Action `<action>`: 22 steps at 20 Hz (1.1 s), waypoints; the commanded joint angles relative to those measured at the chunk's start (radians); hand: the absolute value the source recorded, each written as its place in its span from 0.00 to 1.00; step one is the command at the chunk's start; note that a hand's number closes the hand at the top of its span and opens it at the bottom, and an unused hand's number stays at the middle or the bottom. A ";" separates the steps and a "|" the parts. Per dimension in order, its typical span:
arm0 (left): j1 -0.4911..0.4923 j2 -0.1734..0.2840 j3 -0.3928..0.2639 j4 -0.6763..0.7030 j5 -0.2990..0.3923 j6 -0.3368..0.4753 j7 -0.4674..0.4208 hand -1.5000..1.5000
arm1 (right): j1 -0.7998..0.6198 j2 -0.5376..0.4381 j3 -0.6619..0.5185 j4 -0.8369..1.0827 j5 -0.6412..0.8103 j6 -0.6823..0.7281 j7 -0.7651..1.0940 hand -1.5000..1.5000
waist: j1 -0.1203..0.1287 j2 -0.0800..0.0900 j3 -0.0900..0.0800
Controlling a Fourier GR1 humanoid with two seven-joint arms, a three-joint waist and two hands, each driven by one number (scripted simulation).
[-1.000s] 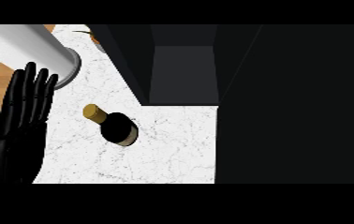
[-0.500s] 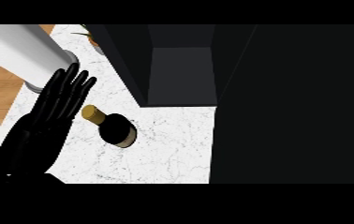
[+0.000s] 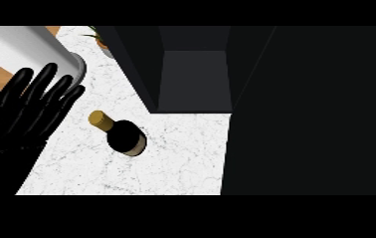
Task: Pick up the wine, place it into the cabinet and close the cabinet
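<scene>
Black left hand (image 3: pixel 33 107) (fingers straight, wrist cut off) beside upright wine bottle (image 3: pixel 123 135); open cabinet (image 3: pixel 192 77) interior dark.

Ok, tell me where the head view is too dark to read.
Head view: the right side is near-black, nothing readable there; the open cabinet interior is dim grey; the marble counter is evenly lit; the wine bottle casts only a slim shadow.

One hand (image 3: pixel 33 107) is visible at the left edge of the head view. It is uniformly black, with a matte finish and little surface shading. The fingers (image 3: pixel 44 85) are long and slender with rounded tips, and narrow gaps separate them. No markings, screws, cables or seams are discernible on it.
</scene>
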 commanded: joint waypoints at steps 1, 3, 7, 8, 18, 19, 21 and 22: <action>-0.068 0.028 0.041 -0.043 0.064 0.061 0.113 0.00 | -0.038 0.020 0.101 -0.135 0.082 -0.064 0.158 0.00 | 0.001 0.001 0.000; -0.134 0.046 0.080 0.015 0.088 0.071 0.126 0.00 | -0.003 -0.003 0.078 -0.147 0.037 -0.036 0.155 0.00 | -0.004 0.002 0.000; -0.106 0.042 0.051 -0.089 0.065 0.153 0.216 0.00 | -0.057 0.038 0.168 -0.149 0.149 -0.116 0.207 0.00 | -0.001 0.001 0.000; -0.090 0.017 0.001 -0.082 0.006 0.149 0.192 0.00 | -0.084 0.042 0.192 -0.150 0.173 -0.127 0.213 0.00 | -0.001 0.001 0.000; -0.038 0.040 0.073 -0.033 0.013 0.077 0.164 0.00 | -0.049 -0.035 0.200 -0.235 0.159 -0.171 0.272 0.00 | -0.008 0.000 -0.001; -0.078 0.042 0.071 -0.001 0.028 0.096 0.188 0.00 | -0.120 0.011 0.293 -0.207 0.259 -0.226 0.316 0.00 | -0.008 -0.001 -0.002; -0.001 -0.021 -0.023 -0.014 -0.080 0.073 0.110 0.00 | -0.104 -0.023 0.243 -0.210 0.211 -0.216 0.292 0.00 | -0.009 -0.001 -0.001; -0.013 0.017 0.045 0.021 -0.004 0.041 0.124 0.00 | -0.146 -0.007 0.277 -0.211 0.261 -0.247 0.323 0.00 | -0.007 -0.001 -0.002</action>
